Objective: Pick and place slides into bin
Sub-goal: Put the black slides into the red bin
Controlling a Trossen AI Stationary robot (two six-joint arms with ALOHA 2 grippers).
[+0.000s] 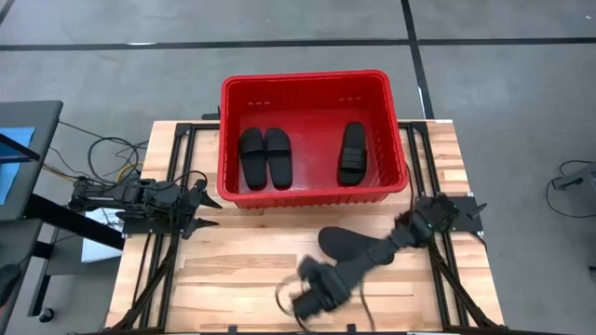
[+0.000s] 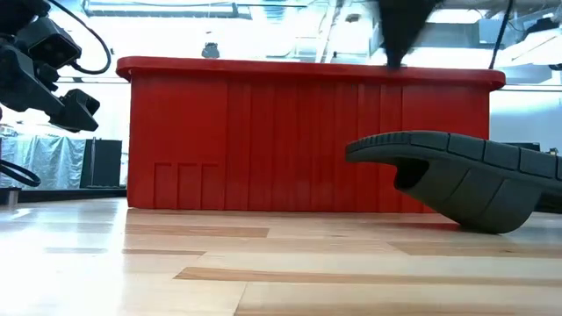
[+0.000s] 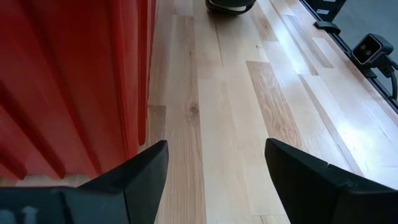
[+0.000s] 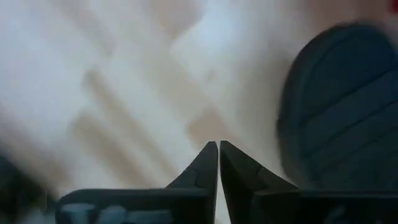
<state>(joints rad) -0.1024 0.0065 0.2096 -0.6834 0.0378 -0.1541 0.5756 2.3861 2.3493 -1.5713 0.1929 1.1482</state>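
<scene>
Red ribbed plastic forms the large rectangular bin [image 1: 314,86], which stands at the far middle of the table with its rolled rim level. No brand, label or writing can be read on any object. Inside the bin lie 3 matte black rubber slide sandals: a pair [image 1: 264,156] side by side toward the left, and a single sandal [image 1: 352,153] toward the right, all lengthwise. The 4th black slide sandal [image 1: 343,245] lies outside on the bare wood, near the bin's front wall on the right; in the low view it rests sole up [image 2: 457,180], its ridged tread showing.

The right gripper [image 1: 300,296] hangs over the near middle of the table, blurred, just beside that loose sandal, and its 2 dark fingers [image 4: 205,163] are pressed together with nothing between them. The left gripper [image 1: 207,210] waits at the left edge beside the bin's near left corner, its fingers [image 3: 149,165] spread wide apart and holding nothing.

The pale butcher-block wooden tabletop [image 1: 233,279] shows long grain strips and is crossed by black metal frame rails [image 1: 172,186]. Beyond it lies a grey concrete floor [image 1: 112,74] with dark lines, and loose cables [image 1: 102,154] trail at the left.
</scene>
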